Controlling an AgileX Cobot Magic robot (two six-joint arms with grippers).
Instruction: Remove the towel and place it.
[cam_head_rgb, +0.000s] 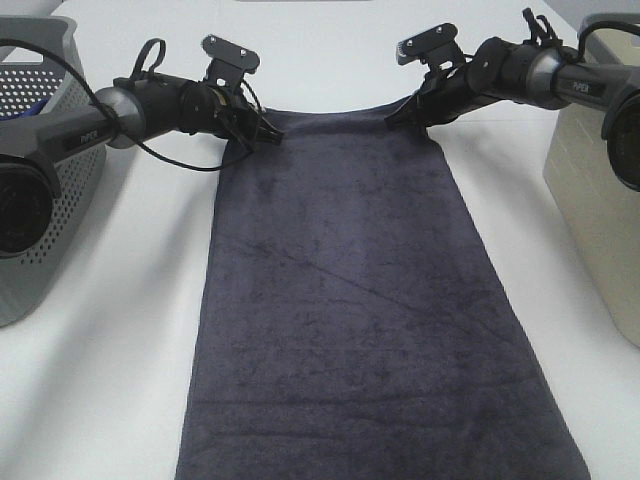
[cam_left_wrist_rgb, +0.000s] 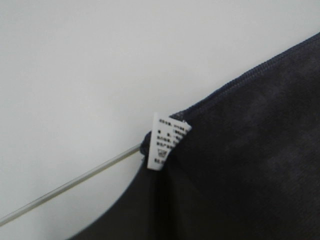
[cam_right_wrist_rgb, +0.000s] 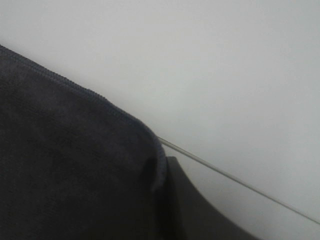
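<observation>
We see the towel (cam_head_rgb: 350, 300) flat on the white surface (cam_head_rgb: 120, 380); left hand (cam_head_rgb: 268, 130) and right hand (cam_head_rgb: 398, 118) each pinch a far corner, the left beside the tag (cam_left_wrist_rgb: 166, 142).

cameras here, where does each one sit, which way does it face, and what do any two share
Exterior high: mounted high, looking down on the white table; shows both arms, left gripper and right gripper at the far corners of the long dark charcoal-grey terry towel.
Left wrist: on the left arm, close on a towel corner with a small white tag; gripper fingers visible at the bottom.
Right wrist: on the right arm, close on a towel corner; gripper fingers visible at the bottom.
All share the towel.
</observation>
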